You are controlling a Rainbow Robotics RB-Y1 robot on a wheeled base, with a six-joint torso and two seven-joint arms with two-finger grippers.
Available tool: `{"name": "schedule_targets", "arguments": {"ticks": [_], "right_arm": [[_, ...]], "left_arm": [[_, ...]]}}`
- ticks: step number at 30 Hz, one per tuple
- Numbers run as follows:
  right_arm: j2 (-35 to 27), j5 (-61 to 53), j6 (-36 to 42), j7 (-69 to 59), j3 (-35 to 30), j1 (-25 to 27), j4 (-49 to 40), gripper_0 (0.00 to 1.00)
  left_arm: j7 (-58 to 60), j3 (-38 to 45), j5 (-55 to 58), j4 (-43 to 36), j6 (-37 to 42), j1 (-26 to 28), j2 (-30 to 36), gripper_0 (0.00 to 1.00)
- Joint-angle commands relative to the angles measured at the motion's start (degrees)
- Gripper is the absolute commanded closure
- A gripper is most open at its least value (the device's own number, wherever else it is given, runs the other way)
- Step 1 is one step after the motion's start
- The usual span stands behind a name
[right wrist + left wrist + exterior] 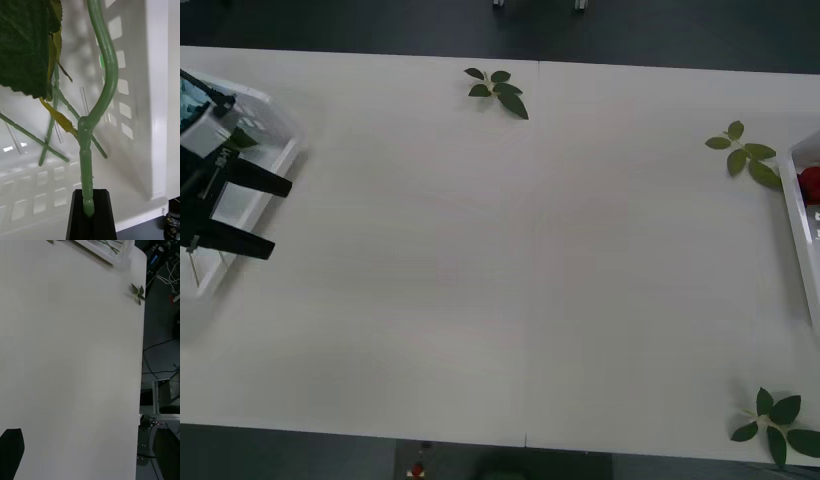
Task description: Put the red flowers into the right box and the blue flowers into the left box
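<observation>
Left pincer (270, 215), fingers spread, hovers beside the left box (275, 125) at the table (520, 270) edge. Right pincer (89, 213) pinches a green stem (107, 86), probably a red flower's, inside the right box (157, 93).

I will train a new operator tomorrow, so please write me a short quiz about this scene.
1. True or false: the left gripper is shut.
2. What does the right gripper hold? A: a green stem. B: a red bloom. C: nothing.
3. Fill in: in the front view, ___ loose leaf sprigs lie on the table.

Key: 1 false, its fingers are open. 2 A. 3 three.
</observation>
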Motion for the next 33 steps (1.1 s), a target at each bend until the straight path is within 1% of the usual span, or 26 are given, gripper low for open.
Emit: {"name": "schedule_targets", "arguments": {"ticks": [1,2,4,5,7,8,10,11,12,13,14,15,16,21,24,27,29,30,32,33], "right_arm": [[1.3,0.0,-2.5,-2.1,-1.2,-2.1,1.2,1.0],[1.3,0.0,-3.0,-2.2,-1.2,-2.2,1.2,1.0],[1.8,-0.4,-4.8,-2.3,-1.7,-2.4,1.2,1.0],[1.8,-0.6,-5.2,-2.3,-1.7,-2.5,1.2,1.0],[2.2,-1.2,-6.8,-2.3,-1.9,-2.8,1.1,1.0],[2.2,-1.4,-7.1,-2.3,-2.0,-2.9,1.0,1.0],[2.5,-2.2,-8.6,-2.4,-2.5,-3.3,0.4,0.88],[2.5,-2.4,-8.9,-2.4,-2.7,-3.3,0.0,0.85],[2.5,-2.8,-9.5,-2.6,-2.9,-3.4,-0.4,0.76],[2.6,-3.0,-10.1,-2.7,-3.1,-3.5,-0.8,0.64],[2.7,-3.1,-10.3,-2.7,-3.2,-3.5,-1.0,0.57],[2.7,-3.1,-10.5,-2.7,-3.3,-3.5,-1.2,0.48],[2.8,-3.1,-10.9,-2.7,-3.3,-3.5,-1.5,0.44],[2.8,-3.1,-11.2,-2.4,-4.1,-3.8,-3.1,0.43],[2.4,-3.2,-9.4,-2.1,-5.9,-4.6,-4.0,0.43],[0.4,-3.1,-4.3,-1.4,-8.6,-6.5,-5.9,0.43],[-2.3,-2.9,2.0,-0.7,-9.9,-9.1,-7.8,0.43],[-3.1,-2.9,3.7,-0.6,-10.0,-9.9,-8.3,0.43],[-6.0,-2.9,10.4,2.0,-10.4,-12.9,-10.9,0.43],[-6.7,-2.9,11.8,3.0,-10.5,-13.5,-11.5,0.43]], "left_arm": [[1.9,-1.6,-0.2,-9.5,-6.9,4.5,0.1,0.0],[2.2,-2.0,-0.2,-11.0,-8.4,5.2,0.1,0.0],[2.5,-5.1,-0.2,-15.8,-16.0,8.0,0.2,0.0],[2.6,-6.0,-0.3,-16.9,-18.0,8.5,0.2,0.0],[2.8,-9.3,-1.7,-20.9,-25.0,10.3,0.1,0.0],[2.9,-10.1,-2.2,-21.6,-26.4,10.6,0.2,0.0],[3.5,-13.7,-3.6,-23.9,-31.5,11.2,0.1,0.0],[3.6,-14.5,-3.7,-24.5,-32.3,11.2,0.1,0.0],[3.7,-15.9,-3.8,-24.7,-33.5,11.2,-0.1,0.0],[3.8,-16.8,-3.8,-24.8,-33.7,11.2,-0.6,0.0],[3.8,-17.0,-3.9,-24.8,-33.6,11.2,-0.8,0.0],[3.8,-17.3,-4.4,-24.8,-33.0,11.2,-1.0,0.0],[4.0,-17.3,-5.2,-24.8,-32.3,11.2,-1.3,0.0],[5.0,-17.1,-7.0,-24.8,-27.9,11.0,-1.8,0.0],[5.9,-16.2,-7.0,-24.7,-24.3,11.0,-1.7,0.0],[9.2,-14.5,-7.5,-24.6,-19.1,10.9,-1.7,0.0],[11.5,-12.6,-8.4,-24.7,-14.8,10.9,-2.0,0.0],[11.5,-12.2,-8.8,-24.7,-14.0,10.9,-2.1,0.0],[10.9,-10.6,-11.9,-25.7,-11.9,10.9,-2.5,0.0],[10.3,-10.3,-12.9,-26.0,-11.6,10.8,-2.7,0.0]]}}
